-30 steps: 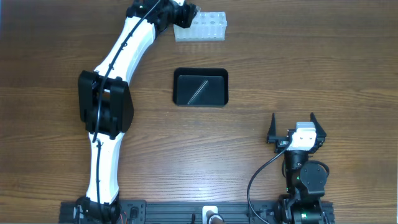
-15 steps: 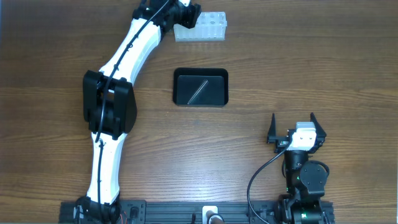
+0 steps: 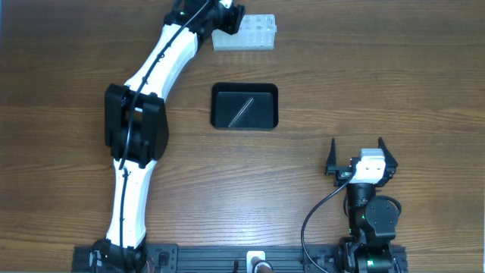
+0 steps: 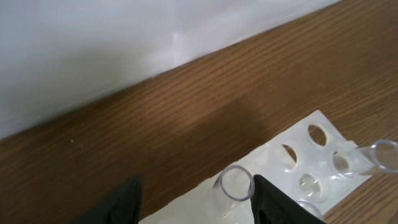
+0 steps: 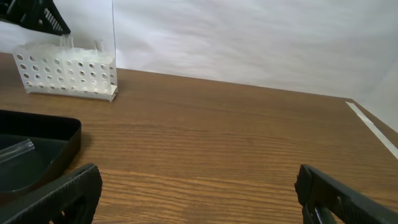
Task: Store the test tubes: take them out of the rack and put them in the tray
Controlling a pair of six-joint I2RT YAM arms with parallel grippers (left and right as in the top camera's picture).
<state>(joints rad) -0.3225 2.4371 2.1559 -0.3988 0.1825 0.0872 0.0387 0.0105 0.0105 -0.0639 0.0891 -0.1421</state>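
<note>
No text, label or number is legible.

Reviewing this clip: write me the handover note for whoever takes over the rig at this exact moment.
Left gripper: open, over the white perforated plastic rack at the table's far edge, with one finger on each side of an upright clear test tube; not gripped yet.
Right gripper: open, empty, near its own base.
Done: one clear loose tube lies in the black rectangular tray mid-table.
Left: close on the upright clear test tube, lift it and carry it to the tray. Then take the leaning tube from the rack and check the rack for more.
</note>
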